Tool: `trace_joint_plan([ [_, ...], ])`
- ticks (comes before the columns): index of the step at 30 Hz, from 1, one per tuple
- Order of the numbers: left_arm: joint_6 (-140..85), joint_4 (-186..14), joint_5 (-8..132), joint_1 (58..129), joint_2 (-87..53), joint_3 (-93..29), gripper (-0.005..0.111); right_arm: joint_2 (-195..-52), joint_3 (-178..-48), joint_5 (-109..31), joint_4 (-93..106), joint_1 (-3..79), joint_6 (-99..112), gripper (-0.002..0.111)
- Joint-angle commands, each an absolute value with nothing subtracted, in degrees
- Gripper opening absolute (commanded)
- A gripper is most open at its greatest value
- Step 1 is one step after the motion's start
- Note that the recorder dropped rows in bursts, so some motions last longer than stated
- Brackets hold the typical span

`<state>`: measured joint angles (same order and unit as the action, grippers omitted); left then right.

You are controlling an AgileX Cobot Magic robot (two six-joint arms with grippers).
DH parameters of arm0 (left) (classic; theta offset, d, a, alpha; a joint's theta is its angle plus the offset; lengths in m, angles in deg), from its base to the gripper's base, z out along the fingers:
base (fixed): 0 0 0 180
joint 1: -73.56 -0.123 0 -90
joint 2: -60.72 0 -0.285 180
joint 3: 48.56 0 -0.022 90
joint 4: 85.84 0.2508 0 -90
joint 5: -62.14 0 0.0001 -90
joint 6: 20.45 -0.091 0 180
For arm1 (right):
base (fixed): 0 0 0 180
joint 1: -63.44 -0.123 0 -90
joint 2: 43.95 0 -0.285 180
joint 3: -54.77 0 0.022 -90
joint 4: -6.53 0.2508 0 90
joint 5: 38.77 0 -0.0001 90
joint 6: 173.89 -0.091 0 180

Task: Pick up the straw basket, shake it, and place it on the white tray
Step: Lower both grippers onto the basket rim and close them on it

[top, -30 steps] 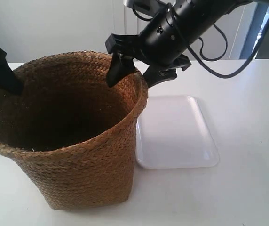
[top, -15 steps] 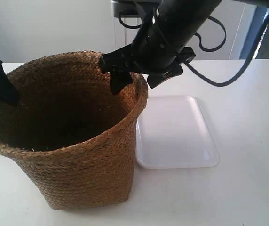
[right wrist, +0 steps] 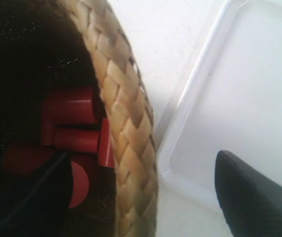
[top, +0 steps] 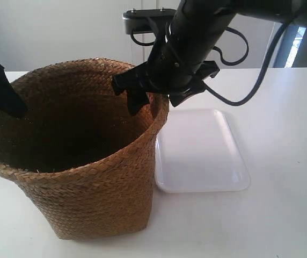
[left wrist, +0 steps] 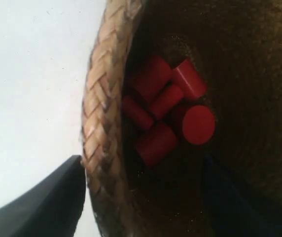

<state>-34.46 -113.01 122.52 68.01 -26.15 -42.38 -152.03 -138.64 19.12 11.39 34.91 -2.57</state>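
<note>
The straw basket (top: 94, 183) stands on the white table, left of the white tray (top: 199, 153), and does not touch the tray. My right gripper (top: 156, 99) is open and straddles the basket's rim on the tray side; in the right wrist view this gripper (right wrist: 141, 165) has one finger inside and the other out over the tray (right wrist: 239, 98). At the opposite rim my left gripper (top: 0, 91) is also open astride the rim (left wrist: 99, 148), its outer finger (left wrist: 47, 202) against the weave. Several red cylinders (left wrist: 168, 116) lie at the bottom.
The red cylinders (right wrist: 72, 123) lie loose on the basket's dark bottom. The tray holds nothing. White table (top: 282, 134) stretches to the right of the tray and in front of it. A wall and a door frame stand behind the table.
The right gripper has swung left and down, settling lower over the basket's rim. The left gripper and the basket have hardly moved.
</note>
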Motion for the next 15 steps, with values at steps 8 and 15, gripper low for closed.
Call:
trace_joint_plan([
  [8, -35.5, -113.2, 124.1, 68.0, -27.8, -40.8, 0.069, -151.8, -138.6, 19.2, 10.9, 34.8, -3.1, 0.074],
  [15, -35.6, -117.8, 122.4, 68.0, -27.8, -40.8, 0.069, -151.8, -138.6, 19.6, 12.0, 34.8, -3.1, 0.074],
])
